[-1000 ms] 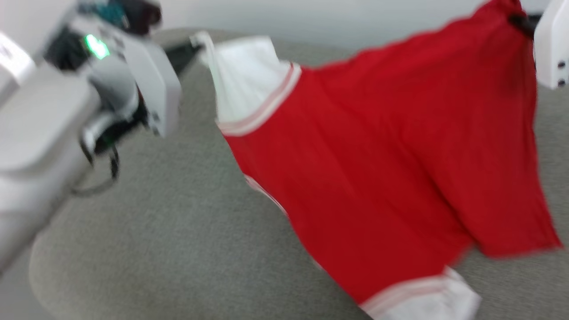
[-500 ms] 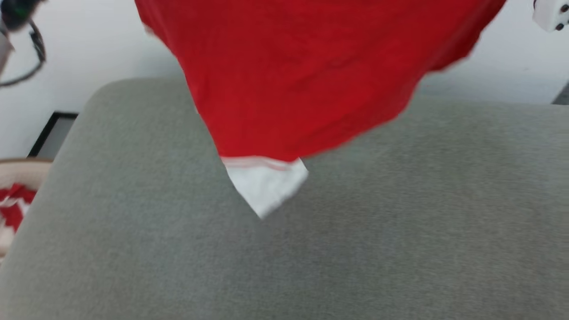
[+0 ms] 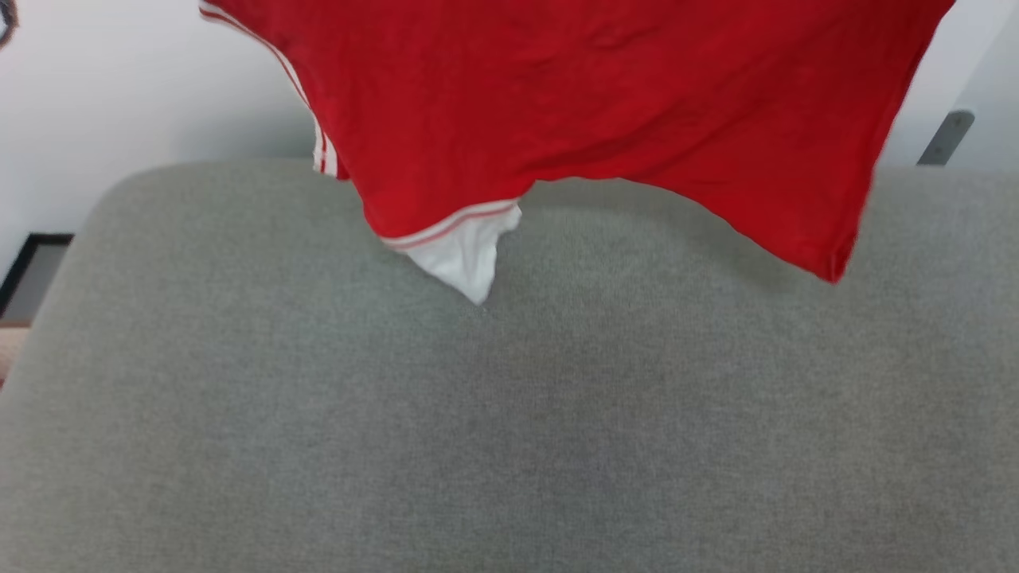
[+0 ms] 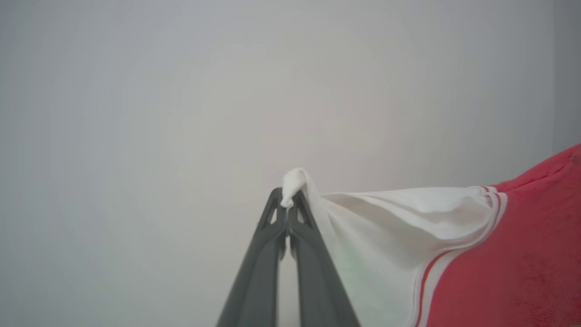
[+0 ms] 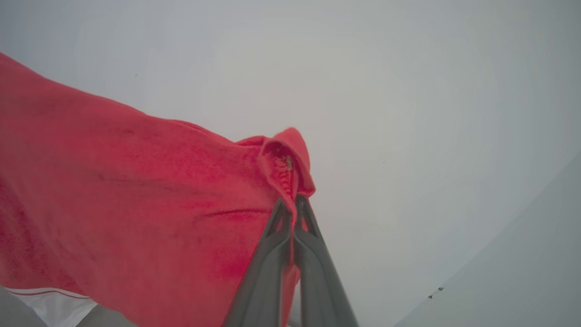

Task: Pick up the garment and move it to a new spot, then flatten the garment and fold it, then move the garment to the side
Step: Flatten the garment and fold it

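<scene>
Red cloth took up most of the top of the head view, tbh: the garment (image 3: 605,103) hung spread out in the air over the far part of a grey upholstered surface (image 3: 509,414), with a plain pale wall (image 3: 119,95) behind it. Nothing of the lettering showed, just plain red with some creases. One white sleeve (image 3: 462,255) with its striped trim (image 3: 446,227) dangled lowest, left of the middle, its tip close to the grey fabric; I couldn't tell whether it actually touched. Over on the right a red hem corner (image 3: 832,263) drooped down too, casting a soft shadow on the upholstery. In the left wrist view the left gripper (image 4: 288,204) had its two dark fingers pressed together on a little bunched tip of the other white sleeve, so clamped on the garment, and the sleeve stretched away to the right into more striped trim and the red body. Same deal on the other side: in the right wrist view the right gripper (image 5: 292,202) was pinched tight on a folded red corner with visible stitching, and the rest of the shirt billowed off to the left. At the far left edge of the head view, a dark frame (image 3: 32,255) sat low by the wall, beside the grey surface.
</scene>
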Available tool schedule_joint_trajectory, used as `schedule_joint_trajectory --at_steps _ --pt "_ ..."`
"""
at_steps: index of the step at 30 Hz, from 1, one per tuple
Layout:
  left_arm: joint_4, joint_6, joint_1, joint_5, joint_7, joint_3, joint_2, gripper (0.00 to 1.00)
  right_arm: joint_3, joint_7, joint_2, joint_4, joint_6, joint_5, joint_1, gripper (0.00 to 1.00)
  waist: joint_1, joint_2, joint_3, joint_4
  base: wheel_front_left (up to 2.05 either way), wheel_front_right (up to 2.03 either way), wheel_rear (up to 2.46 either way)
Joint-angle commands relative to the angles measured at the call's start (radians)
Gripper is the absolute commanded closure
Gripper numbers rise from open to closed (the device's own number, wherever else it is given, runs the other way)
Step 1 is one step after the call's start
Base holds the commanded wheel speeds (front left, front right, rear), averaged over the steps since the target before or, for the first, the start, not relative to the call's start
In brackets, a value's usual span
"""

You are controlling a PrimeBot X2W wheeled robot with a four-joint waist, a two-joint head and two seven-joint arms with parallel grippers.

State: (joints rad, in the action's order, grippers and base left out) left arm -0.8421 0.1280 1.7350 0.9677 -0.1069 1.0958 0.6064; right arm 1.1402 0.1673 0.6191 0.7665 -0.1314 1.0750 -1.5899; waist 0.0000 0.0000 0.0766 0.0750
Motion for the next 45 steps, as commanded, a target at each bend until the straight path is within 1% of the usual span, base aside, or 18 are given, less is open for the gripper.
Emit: schedule_joint_trajectory --at_steps 1,5,9,12,16,18,21,23,24,26,29,31,32,35,38,40,43,45 --pt "-0.002 0.003 0.016 0.002 0.013 0.006 0.009 1.00 -0.009 -0.007 0.003 0.000 0.002 0.008 -0.017 1.00 0.0000 0.0000 0.047 -0.010 0.00 0.00 0.00" --pt "-0.013 0.002 0.053 -0.022 0.043 0.028 0.009 1.00 -0.023 -0.012 -0.005 0.020 0.002 -0.004 -0.045 1.00 0.0000 0.0000 0.123 -0.018 0.00 0.00 0.00" --pt "-0.057 0.001 0.111 -0.065 0.100 0.043 -0.010 1.00 -0.040 -0.072 -0.042 0.080 0.002 -0.054 -0.095 1.00 0.0000 0.0000 0.224 -0.029 0.00 0.00 0.00" --pt "-0.100 -0.029 0.191 -0.114 0.155 0.048 -0.032 1.00 -0.066 -0.177 -0.085 0.158 0.002 -0.127 -0.163 1.00 0.0000 0.0000 0.313 -0.038 0.00 0.00 0.00" --pt "-0.142 -0.087 0.330 -0.175 0.268 0.035 -0.071 1.00 -0.117 -0.350 -0.146 0.295 0.002 -0.231 -0.272 1.00 0.0000 0.0000 0.443 -0.029 0.00 0.00 0.00" --pt "-0.154 -0.108 0.390 -0.187 0.322 0.017 -0.090 1.00 -0.136 -0.401 -0.174 0.354 0.002 -0.284 -0.326 1.00 0.0000 0.0000 0.506 -0.018 0.00 0.00 0.00" --pt "-0.143 -0.114 0.454 -0.200 0.363 -0.019 -0.108 1.00 -0.154 -0.427 -0.203 0.416 0.002 -0.365 -0.382 1.00 0.0000 0.0000 0.590 0.005 0.00 0.00 0.00" --pt "-0.113 -0.111 0.455 -0.195 0.369 -0.063 -0.108 1.00 -0.167 -0.431 -0.213 0.432 0.002 -0.403 -0.397 1.00 0.0000 0.0000 0.639 0.027 0.00 0.00 0.00" --pt "-0.078 -0.121 0.455 -0.212 0.371 -0.090 -0.101 1.00 -0.175 -0.431 -0.215 0.436 0.002 -0.423 -0.397 1.00 0.0000 0.0000 0.661 0.038 0.00 0.00 0.00" --pt "-0.022 -0.128 0.385 -0.231 0.369 -0.141 -0.089 1.00 -0.196 -0.432 -0.214 0.437 0.002 -0.447 -0.359 1.00 0.0000 0.0000 0.686 0.061 0.00 0.00 0.00" --pt "0.030 -0.121 0.276 -0.259 0.370 -0.209 -0.081 1.00 -0.220 -0.432 -0.222 0.450 0.002 -0.461 -0.278 1.00 0.0000 0.0000 0.687 0.090 0.00 0.00 0.00" --pt "0.048 -0.104 0.195 -0.264 0.371 -0.242 -0.089 1.00 -0.224 -0.433 -0.223 0.458 0.002 -0.467 -0.232 1.00 0.0000 0.0000 0.672 0.104 0.00 0.00 0.00" --pt "0.048 -0.104 0.195 -0.264 0.371 -0.242 -0.089 1.00 -0.224 -0.433 -0.223 0.458 0.002 -0.467 -0.232 1.00 0.0000 0.0000 0.672 0.104 0.00 0.00 0.00" --pt "0.042 -0.058 0.080 -0.277 0.371 -0.242 -0.098 1.00 -0.229 -0.433 -0.214 0.452 0.002 -0.458 -0.148 1.00 0.0000 0.0000 0.637 0.120 0.00 0.00 0.00" --pt "0.021 -0.021 -0.024 -0.271 0.370 -0.211 -0.109 1.00 -0.218 -0.431 -0.192 0.425 0.002 -0.430 -0.070 1.00 0.0000 0.0000 0.590 0.131 0.00 0.00 0.00" --pt "0.018 -0.007 -0.074 -0.270 0.366 -0.174 -0.103 1.00 -0.211 -0.426 -0.162 0.396 0.002 -0.404 -0.023 1.00 0.0000 0.0000 0.553 0.136 0.00 0.00 0.00" --pt "0.044 0.002 -0.172 -0.249 0.318 -0.111 -0.083 1.00 -0.188 -0.417 -0.122 0.337 0.002 -0.362 0.070 1.00 0.0000 0.0000 0.493 0.137 0.00 0.00 0.00" --pt "0.100 0.002 -0.251 -0.204 0.271 -0.066 -0.067 1.00 -0.171 -0.409 -0.081 0.284 0.002 -0.332 0.132 1.00 0.0000 0.0000 0.454 0.134 0.00 0.00 0.00"
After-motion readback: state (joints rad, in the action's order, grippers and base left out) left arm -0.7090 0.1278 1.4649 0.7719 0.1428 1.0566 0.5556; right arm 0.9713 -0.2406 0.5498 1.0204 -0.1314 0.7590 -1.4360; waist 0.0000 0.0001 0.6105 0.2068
